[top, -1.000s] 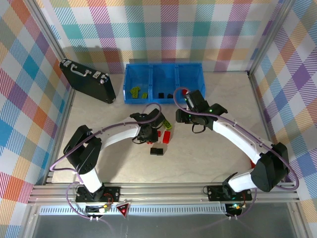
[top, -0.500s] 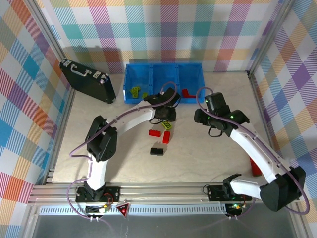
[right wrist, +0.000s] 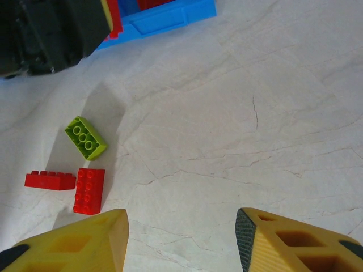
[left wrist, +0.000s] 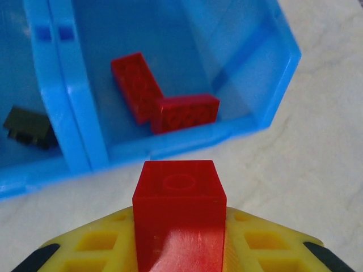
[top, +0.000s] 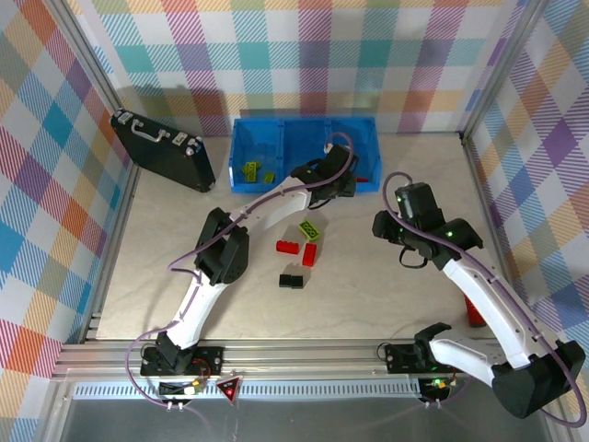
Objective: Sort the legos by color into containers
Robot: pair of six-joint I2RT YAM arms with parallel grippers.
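Sorting in progress: the left gripper (left wrist: pixel 180 229) is clamped tight on a single red brick (left wrist: pixel 179 190), seen low in the centre of the left wrist frame between two yellow fingers (left wrist: pixel 91 246). It holds the brick right at the near wall of the blue bin (top: pixel 241 147), in front of the right-hand compartment (left wrist: pixel 249 68). Whether the brick has crossed the rim cannot be told.

Inside that compartment a pair of red bricks (left wrist: pixel 136 85) lies touching in an L shape. At the left edge of the same frame, a dark brick (left wrist: pixel 27 127) sits in the middle compartment (left wrist: pixel 22 68). Seen from overhead, lime green bricks (top: pixel 250 169) rest in the left compartment (top: pixel 256 147), near the top centre of the picture.

The right gripper (right wrist: pixel 181 232) hangs over the bare table (top: pixel 368 295), right of centre in the overhead view. Its fingers stand well apart with nothing between them.

Four bricks lie loose on the table around the middle of the overhead frame. A green brick (top: pixel 310 230) lies just above two red ones (top: pixel 289 247), which lie side by side. A black brick (top: pixel 292 280) sits alone below them.

A black briefcase (top: pixel 164 147) lies at the upper left, beside the bin and apart from it.
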